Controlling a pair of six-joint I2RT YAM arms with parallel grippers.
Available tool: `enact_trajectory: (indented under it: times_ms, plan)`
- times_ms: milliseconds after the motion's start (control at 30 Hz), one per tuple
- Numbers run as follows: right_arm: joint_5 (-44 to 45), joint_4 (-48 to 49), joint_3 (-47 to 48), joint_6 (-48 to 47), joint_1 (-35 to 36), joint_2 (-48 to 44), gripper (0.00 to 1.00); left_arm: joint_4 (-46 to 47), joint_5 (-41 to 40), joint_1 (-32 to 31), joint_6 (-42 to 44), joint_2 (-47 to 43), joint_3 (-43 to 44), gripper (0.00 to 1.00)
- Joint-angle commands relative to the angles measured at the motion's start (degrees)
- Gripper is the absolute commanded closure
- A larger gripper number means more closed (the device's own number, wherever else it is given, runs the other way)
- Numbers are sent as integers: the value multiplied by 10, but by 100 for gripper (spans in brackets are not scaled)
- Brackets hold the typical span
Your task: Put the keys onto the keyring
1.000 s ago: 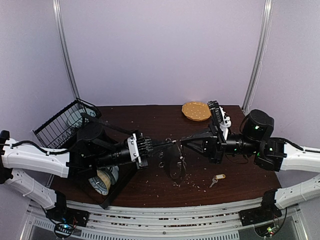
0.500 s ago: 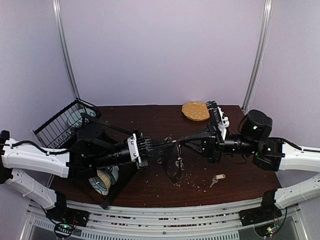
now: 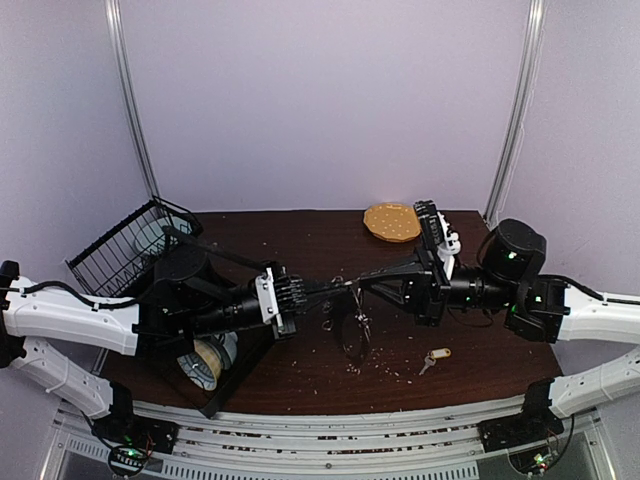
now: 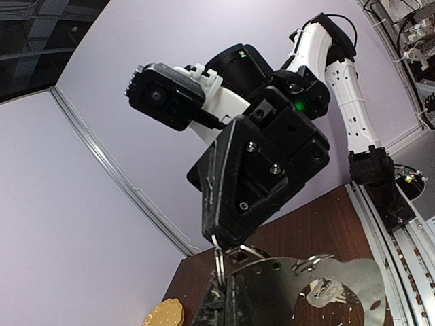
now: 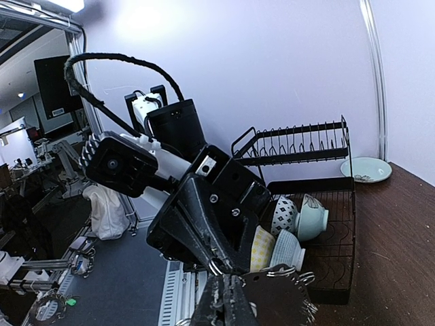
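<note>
My left gripper (image 3: 343,287) and right gripper (image 3: 360,285) meet tip to tip above the middle of the table. Both are shut on the same thin silver wire (image 4: 219,261) at the top of the keyring (image 3: 350,335). The keyring hangs down below the tips as a floppy loop with small rings along its edge (image 5: 292,275). One key with a yellow tag (image 3: 434,358) lies on the table to the right, apart from both grippers. A small silver key (image 4: 323,292) shows inside the loop in the left wrist view; I cannot tell whether it hangs on it.
A black wire dish rack (image 3: 125,245) with bowls (image 5: 302,221) stands at the left. A round tan dotted disc (image 3: 392,221) lies at the back of the table. Pale crumbs (image 3: 380,365) are scattered under the grippers.
The right gripper has edged a little left toward the left gripper. The hanging keyring has swayed slightly. Both grips are unchanged.
</note>
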Motion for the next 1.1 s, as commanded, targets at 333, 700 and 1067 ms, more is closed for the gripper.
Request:
enact_trajectory:
  times_ms: [333, 700, 1067]
  plan:
    - [17, 21, -6, 3, -4, -10, 100, 123, 23, -4, -40, -5, -23, 100]
    - [-53, 77, -26, 13, -4, -22, 100, 177, 50, -4, -24, 26, -25, 100]
    - [-121, 99, -36, 18, -5, -50, 100, 230, 87, -4, 1, 68, -4, 100]
